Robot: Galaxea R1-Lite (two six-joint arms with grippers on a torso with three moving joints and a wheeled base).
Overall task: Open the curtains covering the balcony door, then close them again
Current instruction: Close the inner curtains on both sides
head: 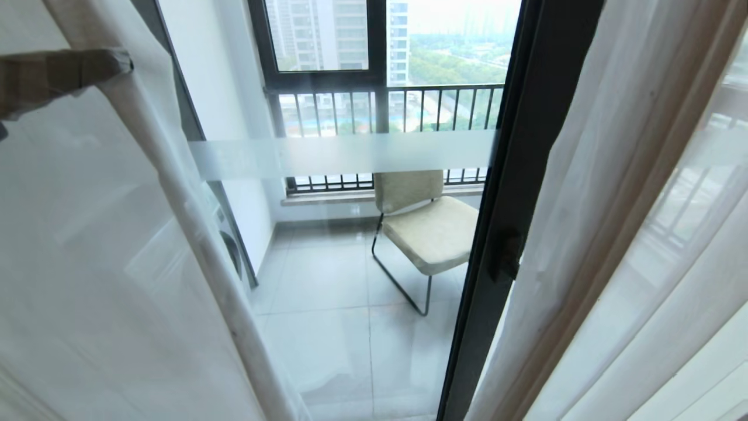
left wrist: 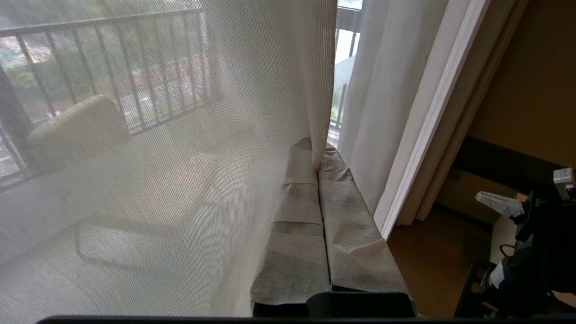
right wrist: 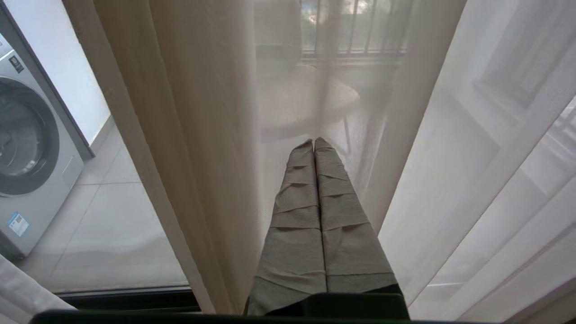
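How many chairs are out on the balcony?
1: a beige chair behind the glass door, below the window railing. The curtains may hide others.

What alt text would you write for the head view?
Parted sheer white curtains frame a black-framed glass balcony door with a frosted band, showing a beige cushioned chair on grey tiles. The tape-wrapped left end effector touches the left curtain's edge.

Washing machine (right wrist: 27,148) labels too small; unreadable.

Parted curtains (head: 613,234), shut balcony door (head: 526,175)
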